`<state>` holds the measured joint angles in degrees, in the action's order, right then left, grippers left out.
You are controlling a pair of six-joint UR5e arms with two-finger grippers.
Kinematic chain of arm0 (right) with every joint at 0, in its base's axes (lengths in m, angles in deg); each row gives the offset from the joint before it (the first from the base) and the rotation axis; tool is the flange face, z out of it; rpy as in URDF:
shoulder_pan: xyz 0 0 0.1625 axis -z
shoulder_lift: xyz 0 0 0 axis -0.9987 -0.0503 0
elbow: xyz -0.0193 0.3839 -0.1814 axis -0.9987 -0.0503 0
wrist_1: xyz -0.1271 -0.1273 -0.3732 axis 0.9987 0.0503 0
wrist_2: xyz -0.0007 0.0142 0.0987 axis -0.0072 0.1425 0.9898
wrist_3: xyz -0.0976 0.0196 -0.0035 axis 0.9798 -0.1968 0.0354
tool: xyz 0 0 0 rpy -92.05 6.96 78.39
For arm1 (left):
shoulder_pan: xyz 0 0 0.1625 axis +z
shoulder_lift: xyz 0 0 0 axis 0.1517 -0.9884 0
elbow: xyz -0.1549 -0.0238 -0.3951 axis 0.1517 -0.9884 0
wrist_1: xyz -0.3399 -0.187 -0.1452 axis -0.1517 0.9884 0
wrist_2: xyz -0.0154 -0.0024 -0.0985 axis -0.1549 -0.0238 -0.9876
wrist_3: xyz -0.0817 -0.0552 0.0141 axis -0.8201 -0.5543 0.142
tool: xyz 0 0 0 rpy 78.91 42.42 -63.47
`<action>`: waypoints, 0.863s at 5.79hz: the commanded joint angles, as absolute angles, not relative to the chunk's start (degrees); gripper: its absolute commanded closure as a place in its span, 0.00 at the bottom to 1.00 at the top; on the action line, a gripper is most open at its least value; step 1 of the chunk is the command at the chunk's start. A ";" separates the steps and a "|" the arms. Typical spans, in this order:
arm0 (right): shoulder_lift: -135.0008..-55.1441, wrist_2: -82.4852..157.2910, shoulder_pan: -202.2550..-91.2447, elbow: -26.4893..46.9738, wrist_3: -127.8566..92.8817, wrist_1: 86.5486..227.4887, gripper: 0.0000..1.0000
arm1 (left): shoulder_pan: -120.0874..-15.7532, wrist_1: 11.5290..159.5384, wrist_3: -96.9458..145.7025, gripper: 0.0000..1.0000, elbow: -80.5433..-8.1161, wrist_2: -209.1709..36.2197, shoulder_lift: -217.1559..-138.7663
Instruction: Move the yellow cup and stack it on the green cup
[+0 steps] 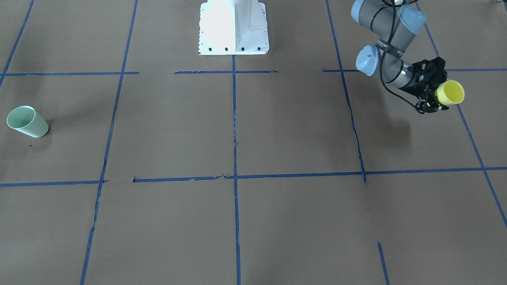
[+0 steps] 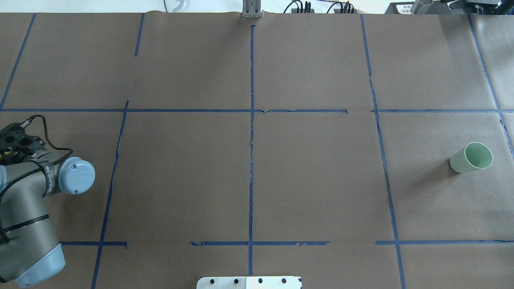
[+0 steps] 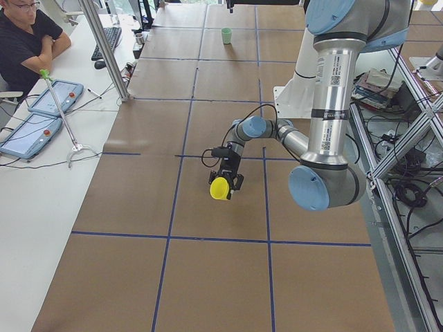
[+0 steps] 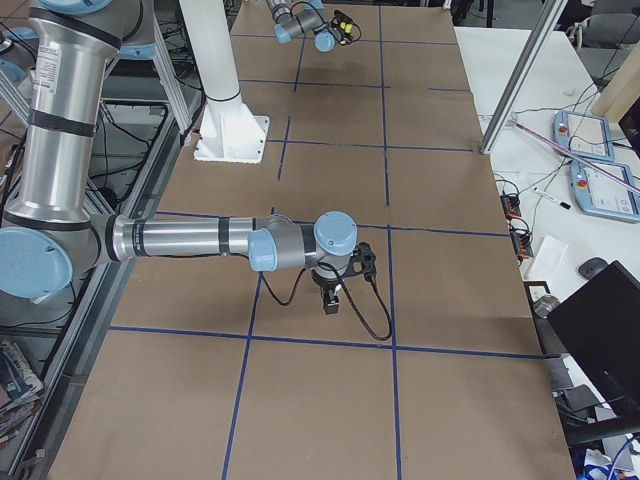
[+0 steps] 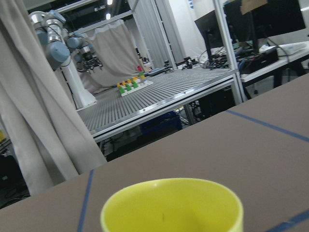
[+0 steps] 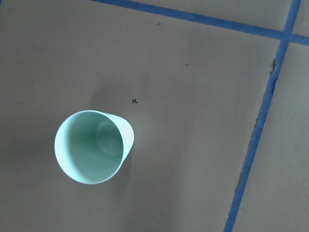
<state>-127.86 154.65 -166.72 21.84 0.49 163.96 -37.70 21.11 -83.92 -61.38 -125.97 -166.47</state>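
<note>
My left gripper (image 1: 435,98) is shut on the yellow cup (image 1: 451,92) and holds it tilted above the table at my left end. The cup also shows in the exterior left view (image 3: 220,188) and fills the bottom of the left wrist view (image 5: 171,205). In the overhead view hardly any of the cup shows. The green cup (image 1: 27,122) stands upright and empty at the far opposite end (image 2: 472,157). The right wrist view looks straight down into it (image 6: 91,147). My right gripper (image 4: 330,300) shows in the exterior right view and is open.
The white robot base (image 1: 233,27) stands at the middle of my side of the table. Blue tape lines (image 2: 251,160) divide the brown table cover into squares. A person (image 3: 24,38) sits at a side desk beyond the table.
</note>
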 commanded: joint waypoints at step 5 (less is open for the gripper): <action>-125.04 156.50 -165.18 21.75 -4.37 150.94 0.00 | -34.58 60.76 -37.07 0.90 -60.59 -110.56 -181.12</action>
<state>-126.35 156.34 -166.04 21.62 -1.72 151.17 -35.98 52.51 -49.52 -60.93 -110.99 -180.17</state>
